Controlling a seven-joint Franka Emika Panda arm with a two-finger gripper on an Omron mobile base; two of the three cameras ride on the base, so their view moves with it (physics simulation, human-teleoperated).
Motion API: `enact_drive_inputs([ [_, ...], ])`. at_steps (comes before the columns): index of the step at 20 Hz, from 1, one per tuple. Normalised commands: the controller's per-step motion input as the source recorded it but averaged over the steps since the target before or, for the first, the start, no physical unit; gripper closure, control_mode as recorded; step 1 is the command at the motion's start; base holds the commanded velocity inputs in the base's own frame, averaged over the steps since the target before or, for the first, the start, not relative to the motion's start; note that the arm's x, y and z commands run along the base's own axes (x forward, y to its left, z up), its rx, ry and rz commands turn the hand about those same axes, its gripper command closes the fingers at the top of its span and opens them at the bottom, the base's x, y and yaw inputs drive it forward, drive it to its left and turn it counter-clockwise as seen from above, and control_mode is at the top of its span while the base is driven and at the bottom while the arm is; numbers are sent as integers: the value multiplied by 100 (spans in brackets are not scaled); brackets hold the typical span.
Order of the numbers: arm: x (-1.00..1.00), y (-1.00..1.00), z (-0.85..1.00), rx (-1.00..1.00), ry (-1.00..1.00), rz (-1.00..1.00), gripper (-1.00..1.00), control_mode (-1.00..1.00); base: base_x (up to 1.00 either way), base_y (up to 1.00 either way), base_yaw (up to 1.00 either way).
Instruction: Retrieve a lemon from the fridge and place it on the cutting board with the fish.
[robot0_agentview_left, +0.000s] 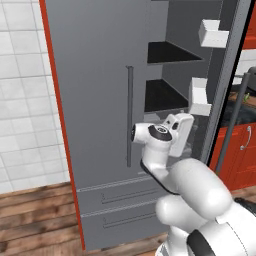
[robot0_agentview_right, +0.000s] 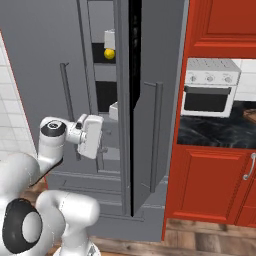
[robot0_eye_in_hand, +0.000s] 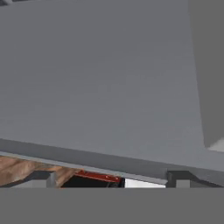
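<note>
Lemon (robot0_agentview_right: 109, 53) on fridge (robot0_agentview_left: 95, 100) shelf, 12 o'clock above tool (robot0_agentview_right: 103, 141) | tool spread, holding nothing | step: pushing right fridge door further open from inside | next: keep swinging door wider

This is a home kitchen. A tall grey fridge (robot0_agentview_left: 95, 100) with long vertical bar handles and two lower drawers stands against a wall of white tiles (robot0_agentview_left: 22, 90), its right door (robot0_agentview_right: 147, 145) swung open on black shelves (robot0_agentview_left: 167, 52) and white door bins (robot0_agentview_left: 212, 34). Beside the fridge run red cabinets (robot0_agentview_right: 210, 180) with curved metal handles, below a dark stone counter (robot0_agentview_right: 215, 131) and above it as well. A white toaster oven (robot0_agentview_right: 210, 87) with knobs along its front sits on the counter near its left end, against the tiled wall. The floor (robot0_agentview_left: 30, 215) is brown wood plank. A yellow lemon (robot0_agentview_right: 109, 53) lies on an upper fridge shelf.
</note>
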Motion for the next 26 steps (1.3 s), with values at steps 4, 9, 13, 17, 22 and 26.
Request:
enact_drive_inputs([
  [4, 43, -13, -26, 0, 0, 0, -100, -100, 0, 0, 0],
  [9, 31, -29, -21, 0, 0, 0, -100, -100, 0, 0, 0],
  [13, 6, -38, -28, 0, 1, 0, -100, -100, 0, 0, 0],
  [17, 0, -41, -27, 0, 0, 0, -100, -100, 0, 0, 0],
  [22, 0, -43, -22, 0, 0, 0, -100, -100, 0, 0, 0],
  [26, 0, -48, -10, 0, 0, 0, -100, -100, 0, 0, 0],
])
